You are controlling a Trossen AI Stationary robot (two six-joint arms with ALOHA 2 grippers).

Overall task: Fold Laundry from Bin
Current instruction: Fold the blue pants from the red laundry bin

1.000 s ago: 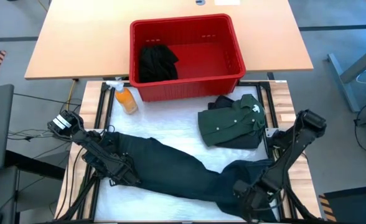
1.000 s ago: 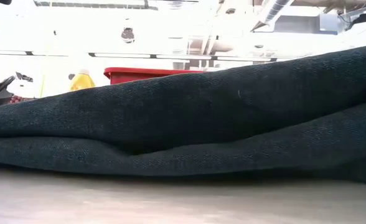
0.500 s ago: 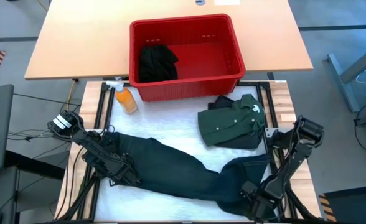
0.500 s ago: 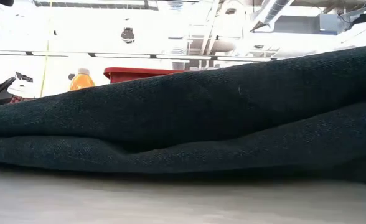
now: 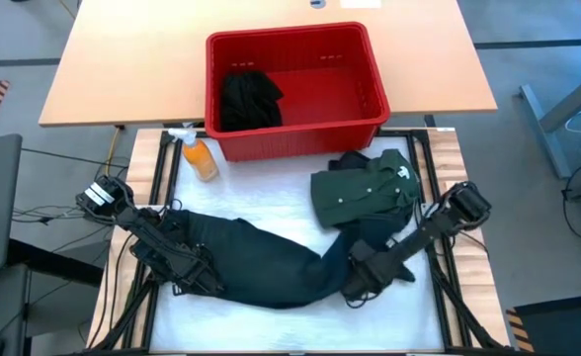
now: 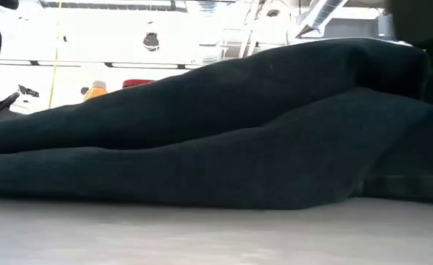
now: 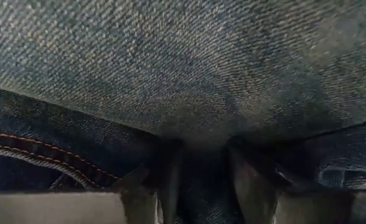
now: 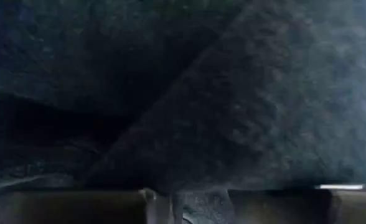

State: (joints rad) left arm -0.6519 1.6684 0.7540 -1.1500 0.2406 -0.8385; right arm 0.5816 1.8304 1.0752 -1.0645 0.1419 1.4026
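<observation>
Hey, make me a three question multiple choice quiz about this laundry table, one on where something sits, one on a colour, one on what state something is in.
1. Where is the orange spray bottle?
A. inside the bin
B. on the table by the bin's near left corner
C. on the green shirt

2. What colour is the bin?
A. red
B. blue
C. grey

3. What state is the green shirt in?
A. hanging over the bin's rim
B. folded on the table
C. balled up in the bin

Answers: 1 B, the bottle stands outside the crate wall. 2 A, its walls and rim are red. 3 B, it lies as a neat packet with collar up, behind the right part of the dark jeans.
</observation>
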